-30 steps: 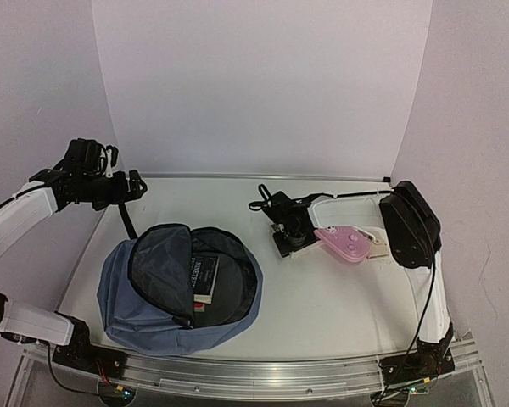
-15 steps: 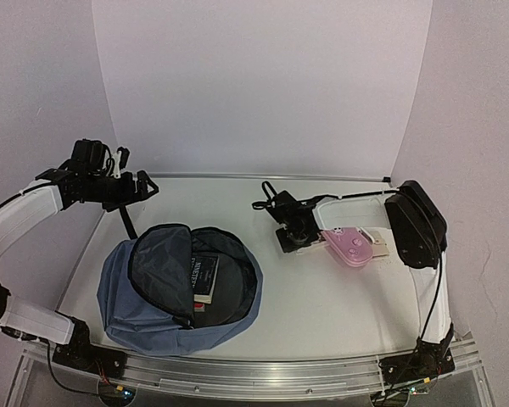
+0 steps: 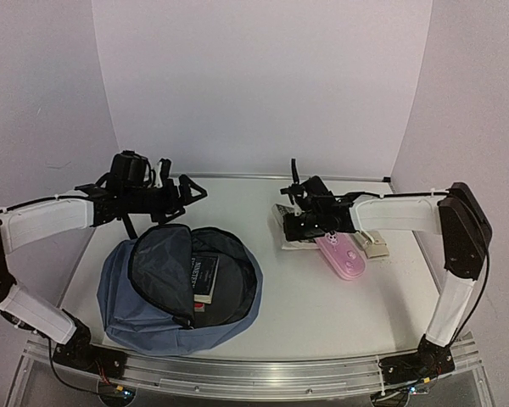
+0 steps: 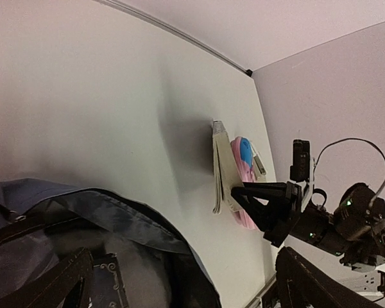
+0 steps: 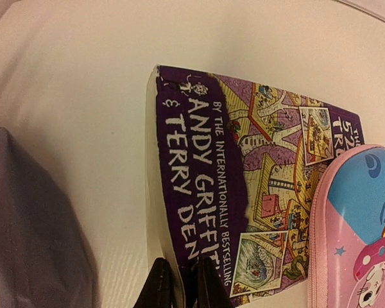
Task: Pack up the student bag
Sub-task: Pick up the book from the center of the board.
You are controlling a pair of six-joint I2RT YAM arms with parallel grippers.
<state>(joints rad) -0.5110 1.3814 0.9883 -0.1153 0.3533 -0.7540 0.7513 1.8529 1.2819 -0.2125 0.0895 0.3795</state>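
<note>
Near left of table (image 3: 339,309): slate-blue bag (image 3: 148,318), rounded, lying flat, mouth unzipped wide, flap folded back, dark lining exposed, black book (image 3: 205,275) inside. Just behind bag, above its far rim: left gripper (image 3: 191,188), jaws spread wide, holding nothing. Right of centre: right gripper (image 5: 179,283), clenched on edge of purple book (image 5: 244,192). Against that book's right side: pink pencil case (image 3: 343,254).

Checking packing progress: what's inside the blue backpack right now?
In the open student bag, one book shows. Anything deeper is hidden by the folded flap and dark lining.
</note>
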